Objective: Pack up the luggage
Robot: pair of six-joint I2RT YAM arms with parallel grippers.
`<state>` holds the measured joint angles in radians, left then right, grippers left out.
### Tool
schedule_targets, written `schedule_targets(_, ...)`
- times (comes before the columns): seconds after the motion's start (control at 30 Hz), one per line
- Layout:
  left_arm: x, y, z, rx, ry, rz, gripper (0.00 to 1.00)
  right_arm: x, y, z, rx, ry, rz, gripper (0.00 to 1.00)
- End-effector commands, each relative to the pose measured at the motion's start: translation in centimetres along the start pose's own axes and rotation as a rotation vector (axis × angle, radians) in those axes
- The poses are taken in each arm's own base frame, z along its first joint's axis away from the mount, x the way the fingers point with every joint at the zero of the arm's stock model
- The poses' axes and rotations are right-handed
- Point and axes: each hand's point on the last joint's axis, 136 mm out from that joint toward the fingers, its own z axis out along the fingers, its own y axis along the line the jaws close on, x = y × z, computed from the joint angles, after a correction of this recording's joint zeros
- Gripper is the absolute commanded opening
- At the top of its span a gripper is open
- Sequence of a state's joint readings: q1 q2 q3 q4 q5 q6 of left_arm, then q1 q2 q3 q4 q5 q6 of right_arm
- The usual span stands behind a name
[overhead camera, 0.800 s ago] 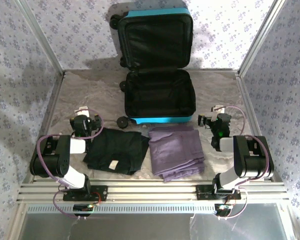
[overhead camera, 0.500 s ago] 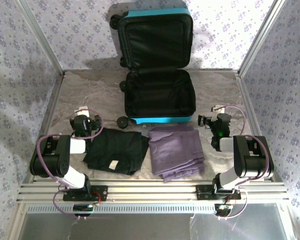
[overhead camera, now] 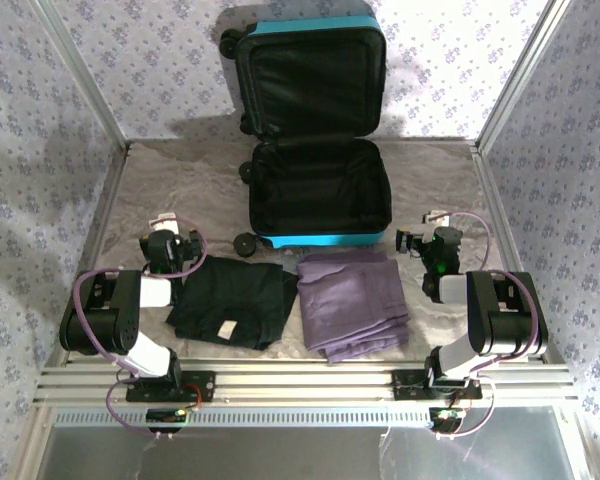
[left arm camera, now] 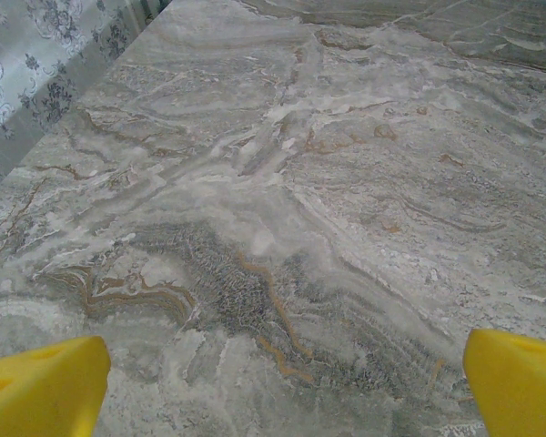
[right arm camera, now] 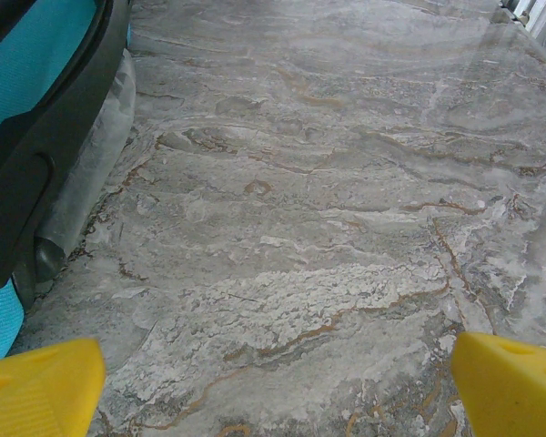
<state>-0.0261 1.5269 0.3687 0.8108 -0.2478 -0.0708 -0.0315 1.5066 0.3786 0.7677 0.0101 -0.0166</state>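
- The small turquoise hard-shell suitcase (overhead camera: pixel 325 241) lies open at the far middle of the grey marbled table (overhead camera: pixel 180 180). Its lower half is flat on the table and its lid is propped up against the flowered back wall (overhead camera: pixel 460 60).
- Both halves of the suitcase show bare black fabric lining, and its black wheels (overhead camera: pixel 246 243) stick out on its left side.
- Just in front of the suitcase's near edge, a folded purple cloth garment (overhead camera: pixel 350 300) rests on the table.
- Left of that, also nearer to me than the suitcase, lies a folded black cloth garment (overhead camera: pixel 230 300) with a small pale tag (overhead camera: pixel 225 328). The two folds touch along one side.
- My left gripper (overhead camera: pixel 170 232) sits low, off the suitcase's near left corner and beside the black garment. In my left wrist view its yellow fingers (left arm camera: pixel 41 387) are spread wide over bare marble, holding nothing.
- My right gripper (overhead camera: pixel 420 236) sits off the suitcase's near right corner. In my right wrist view its yellow fingers (right arm camera: pixel 510 387) are likewise spread wide and empty.
- The suitcase's turquoise shell and black zipper band (right arm camera: pixel 64 118) stand at the left edge of that view.
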Motion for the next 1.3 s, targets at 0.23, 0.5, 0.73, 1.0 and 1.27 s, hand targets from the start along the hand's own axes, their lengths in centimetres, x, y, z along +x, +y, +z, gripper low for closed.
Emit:
schedule_targets(0.23, -6.9, 0.8, -3.0, -0.070, -0.090, -0.029, 1.00, -5.2, -1.3, -3.2, 0.053, -0.082, 0.028, 1.00)
schedule_targets(0.5, -13.3, -1.4, -10.0, -0.035, -0.031, -0.294, 1.00, -8.7, 0.3, -10.2, 0.011, -0.062, 0.218, 1.00)
schedule_targets(0.73, -8.9, -10.9, -17.5, 0.230, 0.235, -0.286, 1.00, -2.8, 4.6, -13.3, -0.094, 0.266, 0.402, 1.00)
schedule_targets(1.0, 3.7, -20.3, -24.7, 0.482, 0.730, -0.126, 0.98, 6.2, 7.0, -15.9, -0.088, 0.660, 0.389, 1.00)
schedule_targets(1.27, 8.3, -26.1, -28.8, 0.626, 0.965, 0.029, 0.98, 9.6, 8.1, -16.2, -0.115, 0.774, 0.425, 1.00)
